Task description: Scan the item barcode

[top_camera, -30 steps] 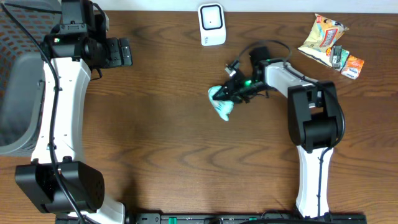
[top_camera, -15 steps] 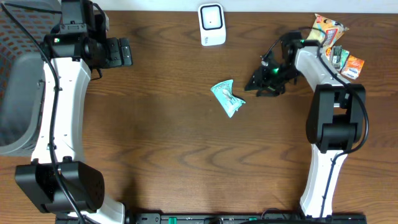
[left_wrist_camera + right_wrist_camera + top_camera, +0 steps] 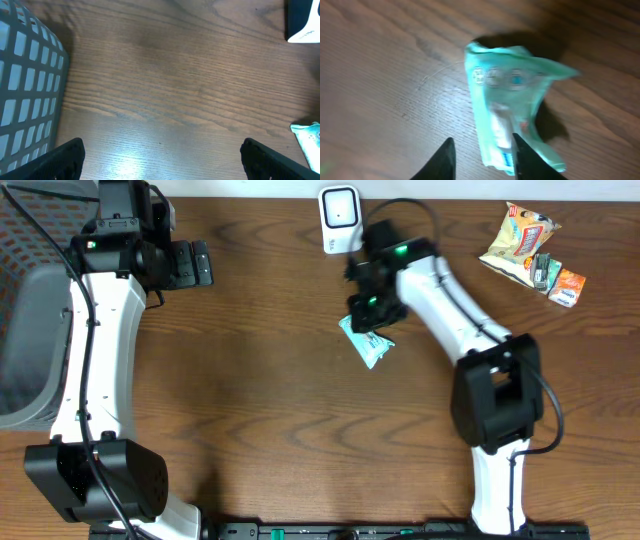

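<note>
The item, a crumpled mint-green packet (image 3: 368, 343), lies flat on the wooden table below the white barcode scanner (image 3: 340, 220). My right gripper (image 3: 368, 315) hangs just over the packet's upper end. In the right wrist view the packet (image 3: 515, 95) fills the middle, and the right gripper (image 3: 482, 139) is open and narrow. One finger overlaps the packet's lower edge, while bare wood shows beside the other. My left gripper (image 3: 198, 265) stays at the far left, wide open (image 3: 161, 147) over bare wood, with the packet's corner (image 3: 307, 140) and the scanner (image 3: 304, 22) at its view's right edge.
A grey mesh basket (image 3: 25, 330) stands at the left table edge, close to the left arm, and shows in the left wrist view (image 3: 25, 85). A yellow snack bag (image 3: 517, 240) and small packets (image 3: 557, 280) lie at the back right.
The right gripper let the packet go, swung right toward the snacks, then came back over it from the scanner side. The packet now lies slightly further right. The left arm has not moved.
</note>
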`<state>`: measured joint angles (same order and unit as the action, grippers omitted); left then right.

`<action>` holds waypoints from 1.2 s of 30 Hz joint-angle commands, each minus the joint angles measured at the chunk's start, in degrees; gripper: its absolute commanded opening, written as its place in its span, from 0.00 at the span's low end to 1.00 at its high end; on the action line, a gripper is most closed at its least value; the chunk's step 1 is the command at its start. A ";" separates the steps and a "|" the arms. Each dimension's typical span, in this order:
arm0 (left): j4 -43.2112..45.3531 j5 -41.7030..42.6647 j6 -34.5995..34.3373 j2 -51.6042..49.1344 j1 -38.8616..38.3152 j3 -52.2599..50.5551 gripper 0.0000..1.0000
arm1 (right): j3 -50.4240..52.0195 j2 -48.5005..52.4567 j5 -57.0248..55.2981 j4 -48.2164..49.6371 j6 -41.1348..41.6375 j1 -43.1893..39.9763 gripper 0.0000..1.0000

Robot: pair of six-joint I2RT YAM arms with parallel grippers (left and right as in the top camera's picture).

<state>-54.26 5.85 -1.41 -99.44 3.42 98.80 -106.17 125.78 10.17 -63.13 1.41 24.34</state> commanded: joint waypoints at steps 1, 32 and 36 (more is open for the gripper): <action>-0.33 -0.13 0.76 0.13 -0.13 -0.22 0.98 | 0.22 0.02 -13.40 -0.11 2.84 3.74 0.26; -0.35 -0.13 0.76 0.13 -0.13 -0.22 0.98 | 15.17 0.04 -27.26 14.38 6.71 9.42 0.01; -0.35 -0.13 0.76 0.13 -0.13 -0.22 0.98 | 13.90 -0.13 -18.62 13.99 6.69 6.71 0.01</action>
<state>-54.26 5.82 -1.41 -99.44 3.40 98.80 -92.51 125.21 -17.45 -48.64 7.44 33.93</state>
